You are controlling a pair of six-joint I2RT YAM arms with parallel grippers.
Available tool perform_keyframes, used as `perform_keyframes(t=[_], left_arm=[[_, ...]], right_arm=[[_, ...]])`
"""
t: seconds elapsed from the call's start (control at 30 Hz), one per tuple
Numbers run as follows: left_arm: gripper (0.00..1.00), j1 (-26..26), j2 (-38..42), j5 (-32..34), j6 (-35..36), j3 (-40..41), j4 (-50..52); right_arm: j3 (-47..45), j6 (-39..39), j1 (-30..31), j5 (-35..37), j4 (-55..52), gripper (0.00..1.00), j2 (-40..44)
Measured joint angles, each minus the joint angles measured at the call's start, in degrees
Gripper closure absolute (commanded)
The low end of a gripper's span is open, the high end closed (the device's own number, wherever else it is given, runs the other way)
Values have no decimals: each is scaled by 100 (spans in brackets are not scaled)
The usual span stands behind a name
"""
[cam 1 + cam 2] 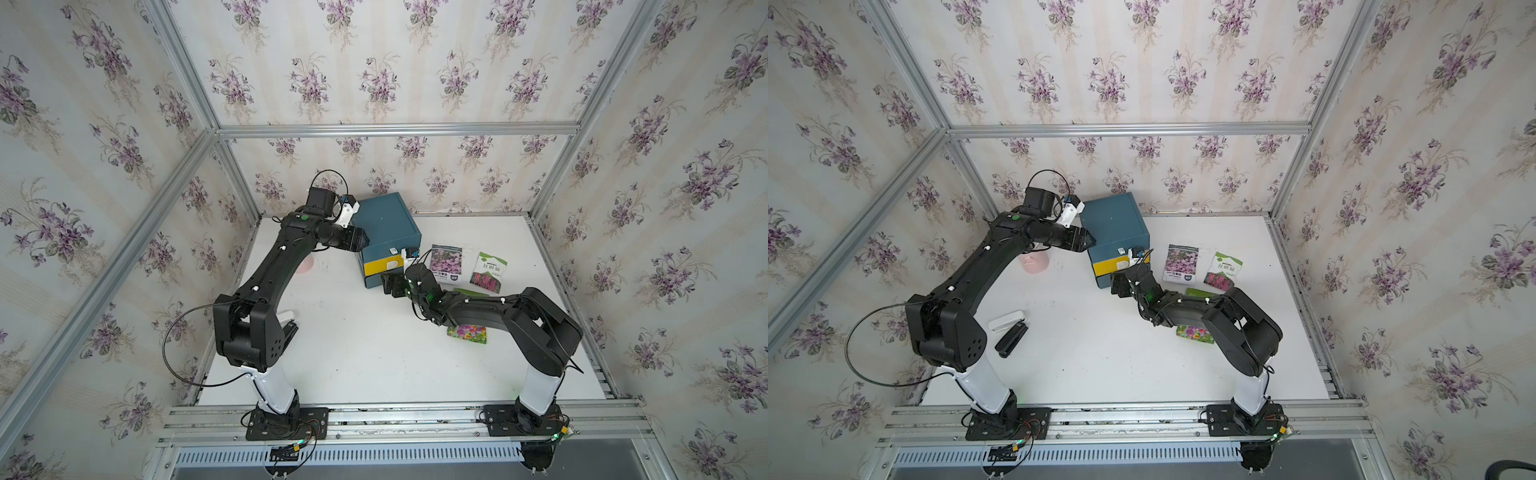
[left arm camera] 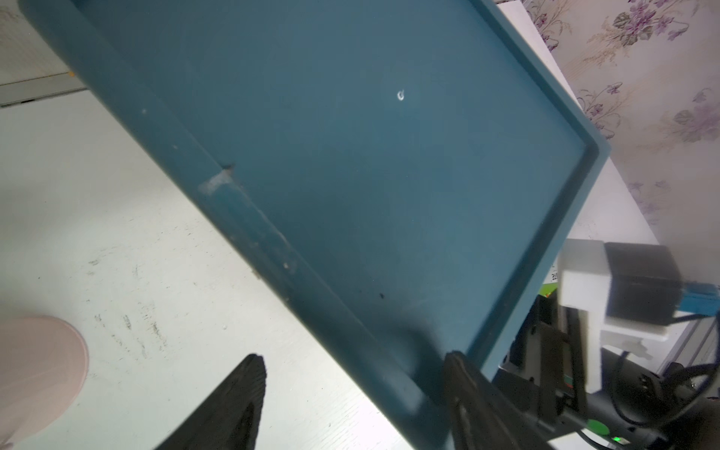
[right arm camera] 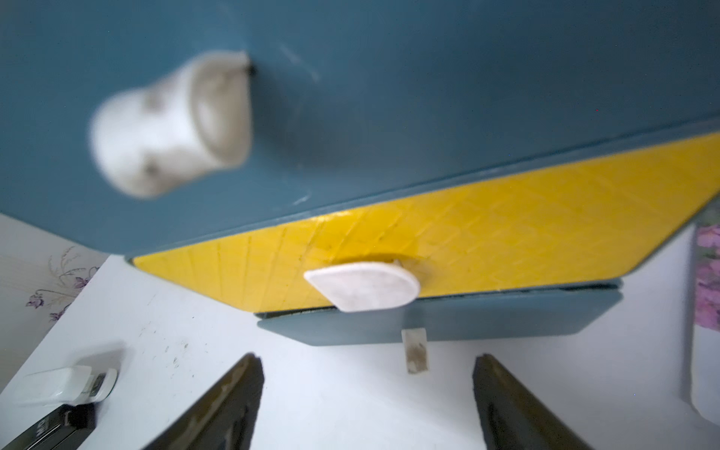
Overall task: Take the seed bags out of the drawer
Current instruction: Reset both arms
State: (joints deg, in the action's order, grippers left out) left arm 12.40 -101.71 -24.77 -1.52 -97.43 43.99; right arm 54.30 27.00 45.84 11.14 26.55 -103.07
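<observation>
Seed bags: all 3 flat on tabletop. Nearest one partly under right arm. Right gripper wide apart, empty, facing yellow drawer. Pink bag, green-white bag beyond, beside box. Left gripper parted, box edge between its jaws.

You are looking into a robotics test cell papered like a home: violet-sprigged wallpaper panels hang inside a bare aluminium frame, and your two black arms, the left arm and the right arm, stand bolted to a slotted metal rail at the edge of a white tabletop.
</observation>
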Motion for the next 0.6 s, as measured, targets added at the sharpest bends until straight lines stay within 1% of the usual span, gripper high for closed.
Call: perform_keyframes(t=[0.07,0.1,0.23,0.37,0.47,0.6], left_arm=[[3,0,-15,125,0,-120,142],[0,0,-17,160,0,-179,219],[0,0,52,262,2,-365,483],[0,0,376,369,-46,-393,505],[1,0,798,525,-173,-122,317],[1,0,1460,824,-341,621,-87]], right_arm=[[-101,0,-37,-31,-184,8,229],[-140,0,-61,-44,-258,7,332],[-352,7,-247,-210,-562,5,815],[-562,33,-603,-437,-925,2,1296],[-688,17,-903,-629,-1196,1,1670],[-767,-116,-1368,-916,-1565,0,2076]])
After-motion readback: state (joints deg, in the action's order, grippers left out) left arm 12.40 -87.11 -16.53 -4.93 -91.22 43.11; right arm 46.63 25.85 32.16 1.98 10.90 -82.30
